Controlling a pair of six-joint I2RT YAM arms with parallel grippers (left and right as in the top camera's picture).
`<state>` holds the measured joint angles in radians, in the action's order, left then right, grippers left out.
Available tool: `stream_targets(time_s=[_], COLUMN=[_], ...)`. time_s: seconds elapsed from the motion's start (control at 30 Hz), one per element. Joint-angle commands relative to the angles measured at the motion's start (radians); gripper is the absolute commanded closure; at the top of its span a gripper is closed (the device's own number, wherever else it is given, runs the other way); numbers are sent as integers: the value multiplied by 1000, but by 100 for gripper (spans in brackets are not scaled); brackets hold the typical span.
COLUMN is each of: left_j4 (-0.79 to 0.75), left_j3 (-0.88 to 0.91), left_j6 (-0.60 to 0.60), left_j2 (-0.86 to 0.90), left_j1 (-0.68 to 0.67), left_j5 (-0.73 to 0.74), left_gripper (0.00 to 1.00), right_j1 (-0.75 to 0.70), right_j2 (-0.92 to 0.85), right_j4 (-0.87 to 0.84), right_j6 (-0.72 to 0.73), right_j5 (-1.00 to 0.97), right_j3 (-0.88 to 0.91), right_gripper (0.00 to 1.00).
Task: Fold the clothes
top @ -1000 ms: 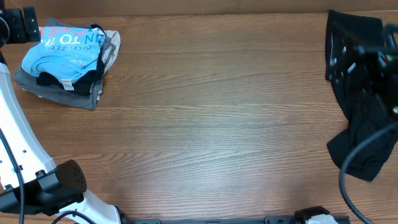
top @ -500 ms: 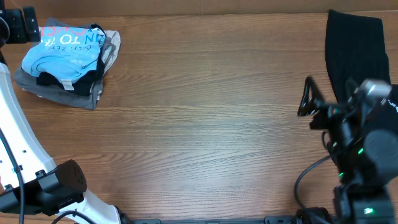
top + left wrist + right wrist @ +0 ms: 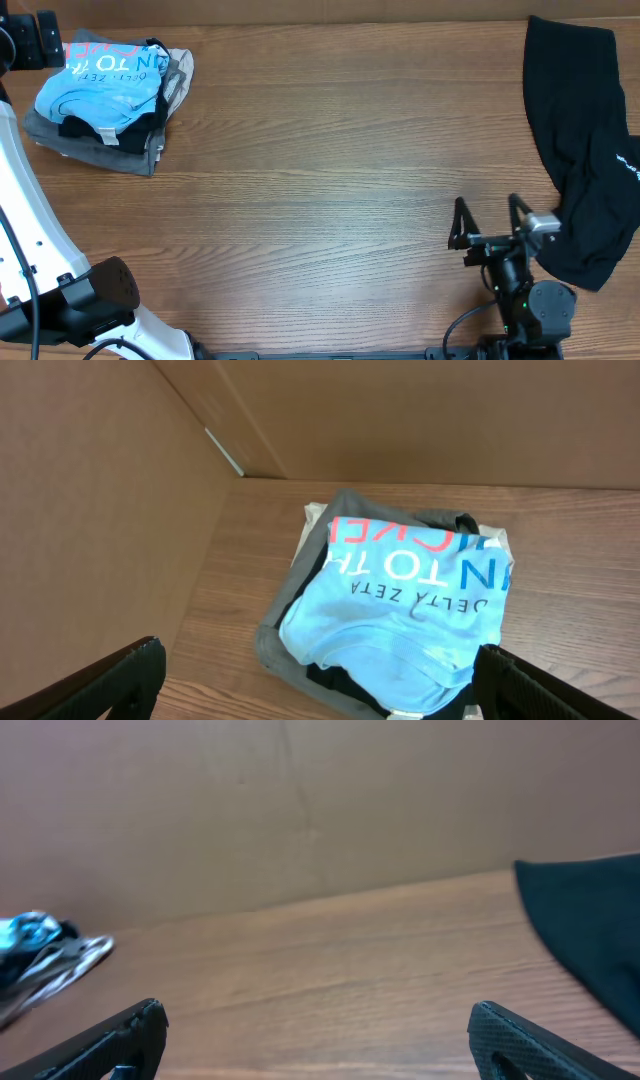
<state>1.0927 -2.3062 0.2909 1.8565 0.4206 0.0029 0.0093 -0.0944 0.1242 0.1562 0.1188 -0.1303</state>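
Black garment (image 3: 580, 150) lies rumpled at the worktop's (image 3: 320, 180) right edge; blue T-shirt (image 3: 100, 85) tops a pile (image 3: 110, 150) far left. Right claw (image 3: 487, 218) wide, empty, beside the garment; left claw (image 3: 320, 685) wide over the pile. Prob. next: grab garment, spread flat mid-worktop.

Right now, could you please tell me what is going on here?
Neither arm holds anything. The right fingers stand open over the table, beside the black garment, which lies rumpled and bunched. The left fingers are open too, facing the pile at the far left, blue shirt on top.
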Motion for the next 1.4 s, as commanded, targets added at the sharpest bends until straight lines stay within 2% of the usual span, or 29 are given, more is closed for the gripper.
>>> stream_targets(time_s=[0.0,0.27,0.37,1.37], left_j4=[0,0,0,5], left_j3=[2,2,2,2], left_j6=[-7,-7,-7,-7], left_j2=[7,7,7,2], left_j1=[-2,-2,-2,-7], left_j5=[-3,-3,-4,-3], left_gripper=[0,0,0,0], right_j1=[-5,-5,-5,-5], right_j2=[71,92,92,92], right_j4=[-11,-6,-62,-62], right_j6=[-4,-4,-4,-4], right_j5=[51,50,48,48], right_j3=[48,99,124,122], right_gripper=[0,0,0,0])
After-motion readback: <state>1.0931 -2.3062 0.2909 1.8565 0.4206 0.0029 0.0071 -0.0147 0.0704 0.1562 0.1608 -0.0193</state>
